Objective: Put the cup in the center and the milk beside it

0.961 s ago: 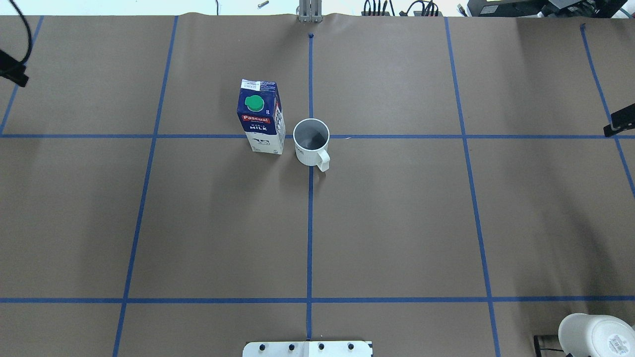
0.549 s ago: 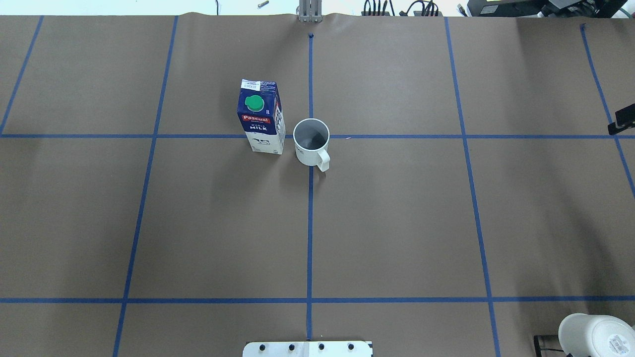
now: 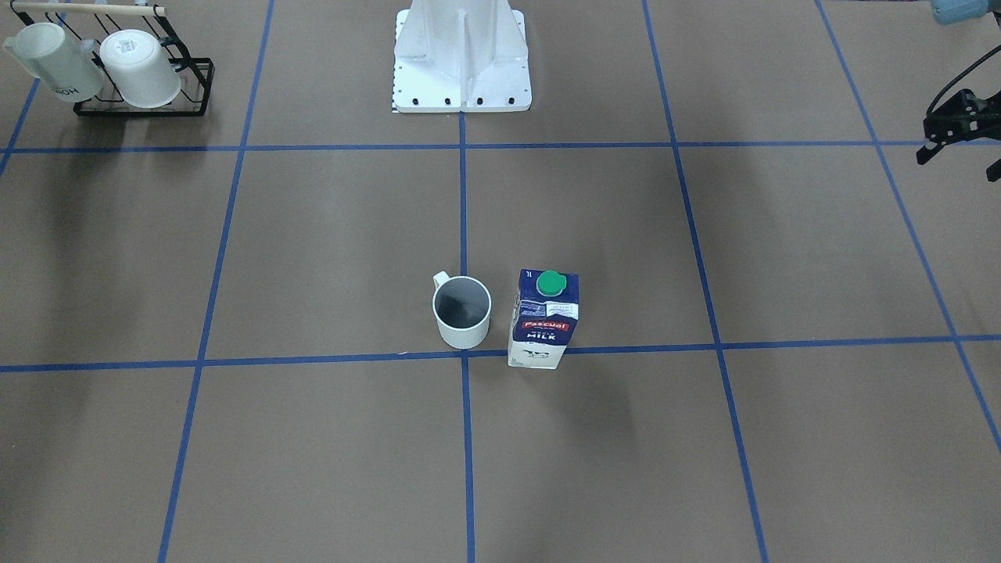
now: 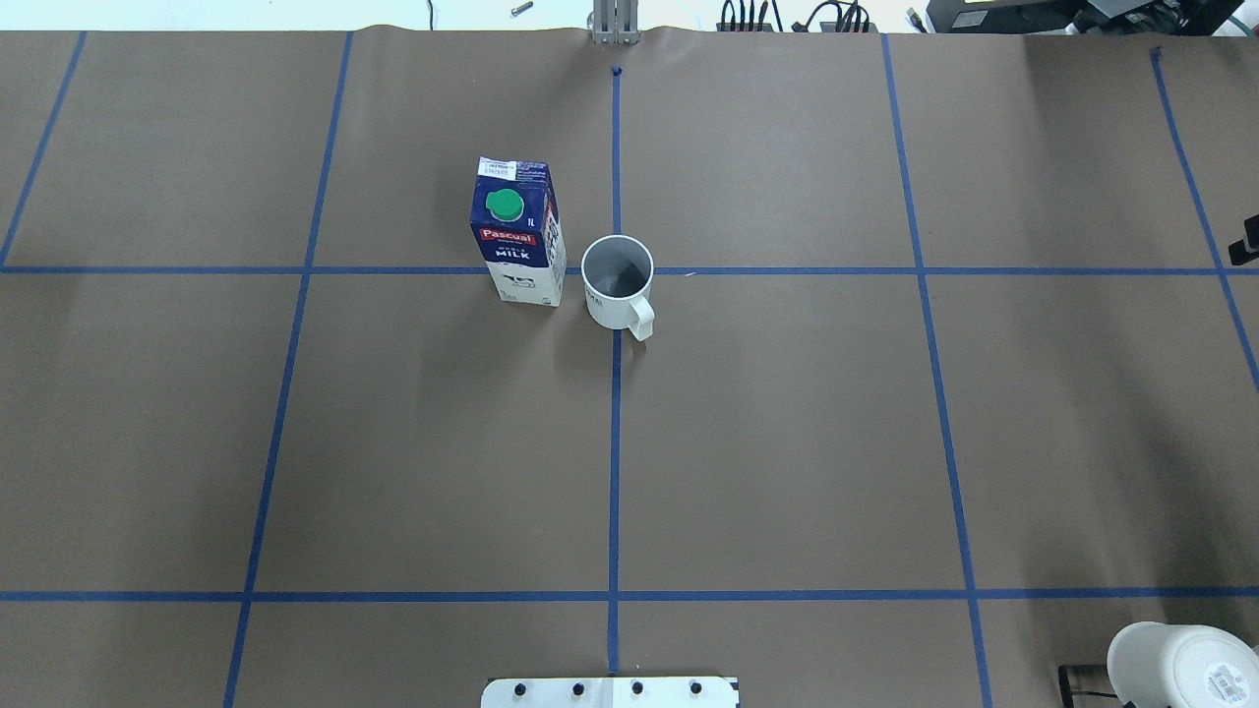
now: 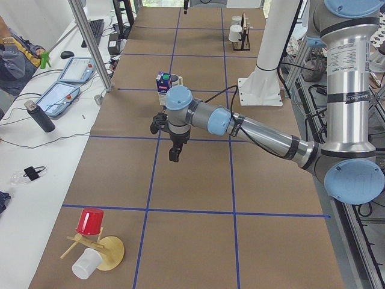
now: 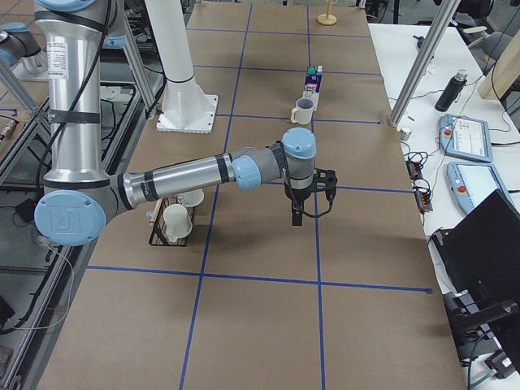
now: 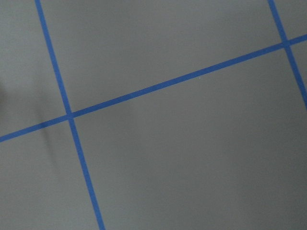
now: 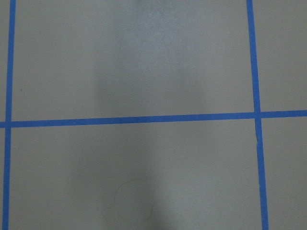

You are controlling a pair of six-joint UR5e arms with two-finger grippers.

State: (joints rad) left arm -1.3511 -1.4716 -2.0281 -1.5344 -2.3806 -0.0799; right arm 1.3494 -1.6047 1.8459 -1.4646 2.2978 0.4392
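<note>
The white cup (image 4: 617, 280) stands upright on the crossing of the blue centre lines, its handle toward the robot. The milk (image 4: 516, 231) carton stands upright close beside it, on the robot's left, not touching. Both also show in the front view, the cup (image 3: 461, 311) and the milk (image 3: 545, 317). My left gripper (image 3: 959, 156) hangs far out at the table's left side, its fingers apart and empty. Only a sliver of my right gripper (image 4: 1249, 241) shows at the overhead view's right edge; I cannot tell whether it is open or shut. Both wrist views show only bare table.
A black rack (image 3: 188, 86) with two white mugs stands near the robot's right front corner. The robot base (image 3: 461, 62) is at the near edge. A wooden stand (image 5: 102, 250) with a red cup sits at the table's left end.
The left gripper has drawn out of the overhead view on the left. The right gripper has moved further toward the right edge. The cup and milk have not moved.
</note>
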